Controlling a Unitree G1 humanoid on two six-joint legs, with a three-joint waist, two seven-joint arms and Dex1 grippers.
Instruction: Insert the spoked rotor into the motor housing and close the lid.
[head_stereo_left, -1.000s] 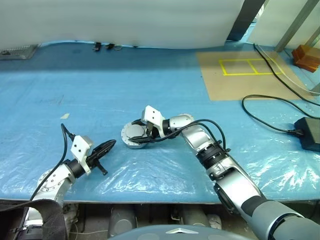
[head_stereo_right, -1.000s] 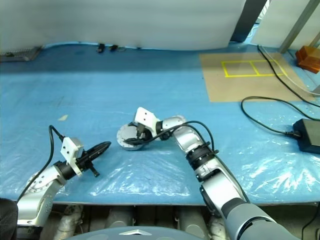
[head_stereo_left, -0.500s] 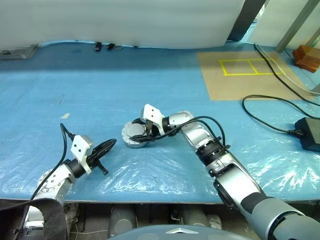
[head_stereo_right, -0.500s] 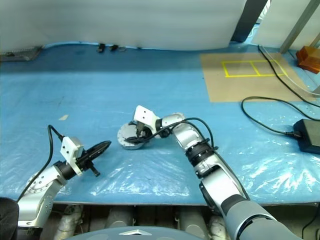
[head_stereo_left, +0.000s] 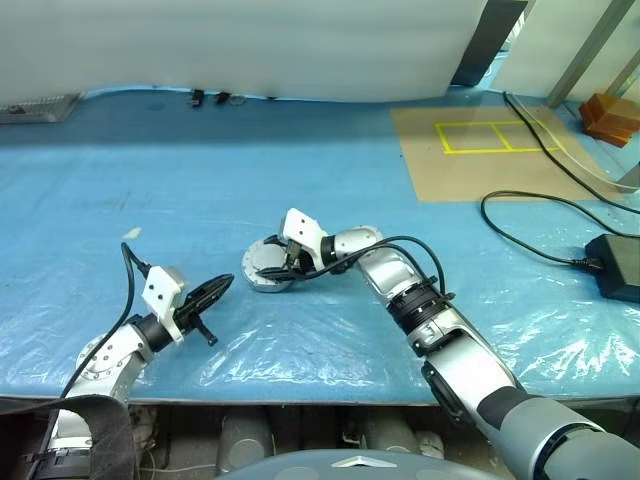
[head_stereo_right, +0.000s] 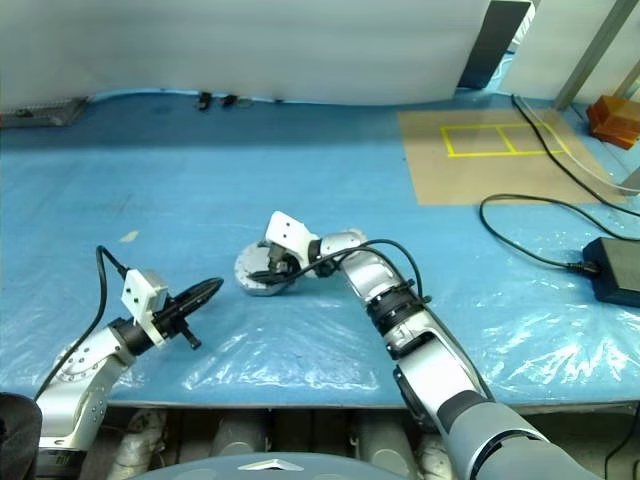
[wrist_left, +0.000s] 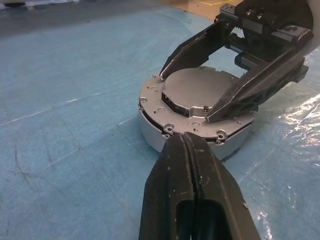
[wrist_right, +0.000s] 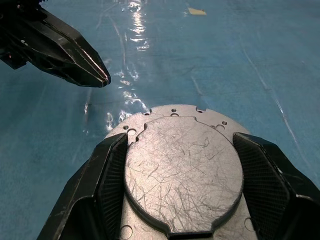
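Observation:
The motor housing (head_stereo_left: 256, 283), a short silvery can, stands on the blue table with the lid (wrist_right: 182, 170) lying flat on top, its scratched raised plate facing up. My right gripper (wrist_right: 182, 145) reaches over it from the right, and its fingers (wrist_left: 250, 90) press against opposite sides of that raised plate. To the left and nearer me, my left gripper (head_stereo_left: 222, 287) is shut and empty. Its tip (wrist_left: 185, 140) points at the housing wall (wrist_left: 155, 137), a short gap away. The spoked rotor is hidden.
Wrinkled clear film covers the blue table (head_stereo_left: 300, 180). A black cable and power brick (head_stereo_left: 615, 265) lie at the right. A brown board with yellow tape (head_stereo_left: 480, 150) sits at the back right, an orange block (head_stereo_left: 605, 108) beyond it. A small paper scrap (head_stereo_left: 130, 232) lies at the left.

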